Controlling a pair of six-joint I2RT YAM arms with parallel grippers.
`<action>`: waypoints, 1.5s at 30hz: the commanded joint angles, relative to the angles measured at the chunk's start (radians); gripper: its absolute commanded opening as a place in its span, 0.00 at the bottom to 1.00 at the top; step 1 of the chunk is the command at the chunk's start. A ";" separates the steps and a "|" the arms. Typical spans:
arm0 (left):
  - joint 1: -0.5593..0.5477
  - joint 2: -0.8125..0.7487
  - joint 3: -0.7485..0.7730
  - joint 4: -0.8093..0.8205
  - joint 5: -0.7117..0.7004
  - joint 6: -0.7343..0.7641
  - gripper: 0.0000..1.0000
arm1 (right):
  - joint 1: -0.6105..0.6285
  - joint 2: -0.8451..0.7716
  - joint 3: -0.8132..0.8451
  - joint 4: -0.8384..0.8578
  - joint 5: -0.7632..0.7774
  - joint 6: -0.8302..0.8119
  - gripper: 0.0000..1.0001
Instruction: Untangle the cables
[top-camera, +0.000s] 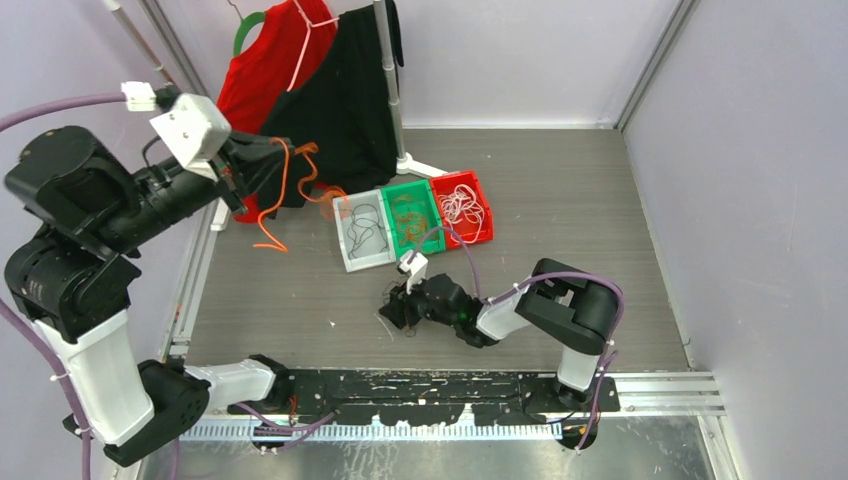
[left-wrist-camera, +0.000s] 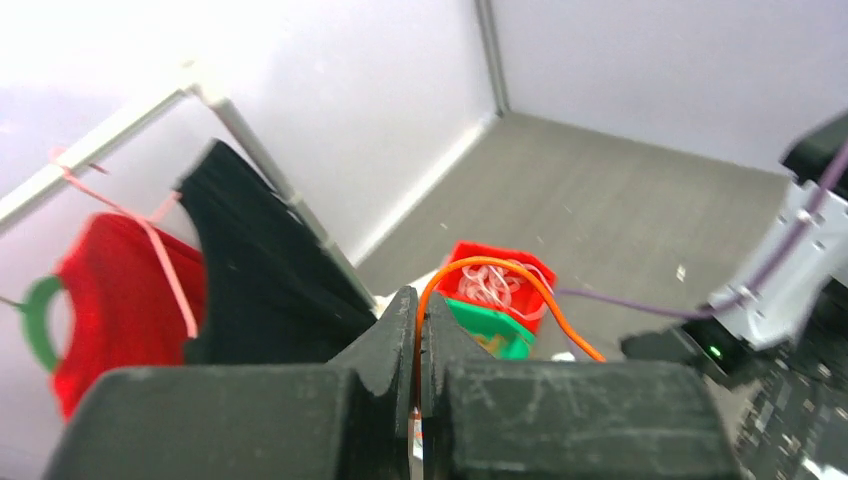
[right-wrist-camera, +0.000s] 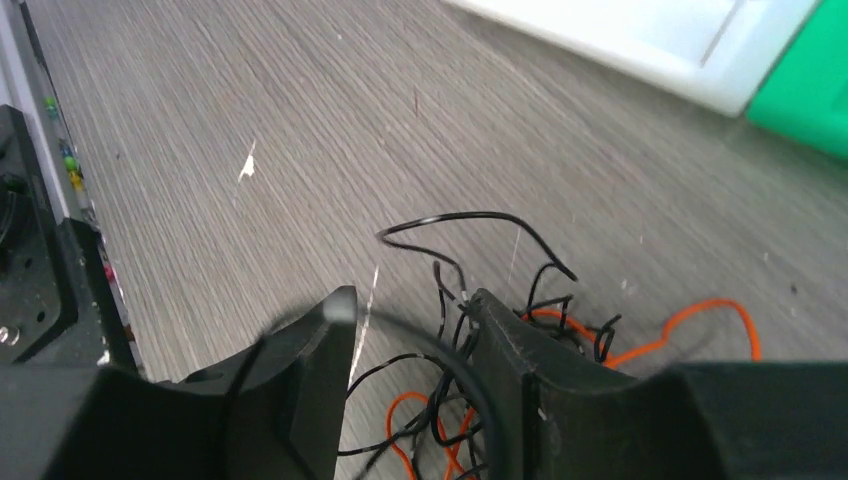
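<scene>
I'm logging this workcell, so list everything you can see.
table: one, grey, underneath everything
bins: three, white, green, red, rowed mid-table, holding cables
cable snarl: one, black and orange, near centre
orange cable: one, orange, dangling at left
garments: two, red and black, on rack, back left
arms: two, black and white, near edge
left hand: one, black, raised, shut on orange cable
right hand: one, black, open around cable snarl

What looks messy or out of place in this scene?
An orange cable dangles in mid-air from the raised left gripper, which pinches it. A snarl of black and orange cables lies loose before the bins, under the right gripper.
</scene>
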 joint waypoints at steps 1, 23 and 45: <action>-0.003 0.008 0.048 0.186 -0.123 0.013 0.00 | 0.013 -0.044 -0.074 0.135 0.051 0.047 0.50; -0.010 0.120 -0.255 0.143 -0.012 -0.035 0.00 | 0.038 -0.597 -0.011 -0.317 0.155 -0.050 0.82; -0.131 0.544 -0.079 0.240 -0.057 0.045 0.00 | 0.010 -0.904 -0.084 -0.569 0.699 -0.153 0.84</action>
